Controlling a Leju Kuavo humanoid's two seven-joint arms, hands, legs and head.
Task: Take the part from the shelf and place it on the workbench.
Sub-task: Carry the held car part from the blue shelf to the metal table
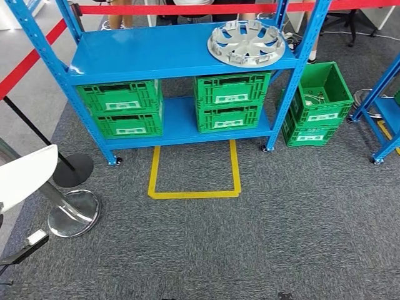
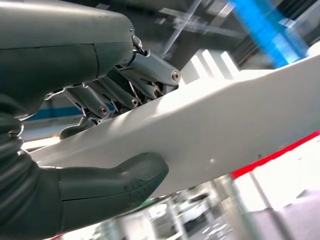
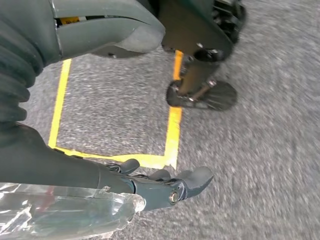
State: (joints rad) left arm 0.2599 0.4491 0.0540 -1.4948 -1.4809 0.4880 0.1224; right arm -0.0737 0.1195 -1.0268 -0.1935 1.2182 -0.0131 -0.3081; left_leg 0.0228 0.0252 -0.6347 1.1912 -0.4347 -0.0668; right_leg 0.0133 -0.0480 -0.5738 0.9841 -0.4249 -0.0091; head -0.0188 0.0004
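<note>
White and smooth, the part (image 2: 234, 115) lies in the left hand (image 2: 86, 55): the thumb (image 2: 113, 180) presses one face and the fingers (image 2: 154, 67) fold over the opposite face, so the panel is clamped between them. In the head view the same part (image 1: 25, 175) juts in from the left edge, off the shelf (image 1: 155, 53) and above the grey carpet (image 1: 283, 237).

The right hand (image 3: 113, 180) hangs over the carpet with its fingers (image 3: 188, 182) stretched out nearly straight and its thumb (image 3: 113, 35) well apart from them; nothing sits between them. Below it a corner of the yellow tape square (image 3: 171, 125) shows (the picture is somewhat blurred).

The blue shelf stands just behind that tape square (image 1: 193, 194). A silver hubcap (image 1: 246, 42) rests on the right end of its upper board, and stacked green crates (image 1: 120, 106) fill the lower board. More green crates (image 1: 320, 103) stand on the carpet just right of the shelf. Red barrier tape (image 1: 28, 62) runs behind and along the left.
</note>
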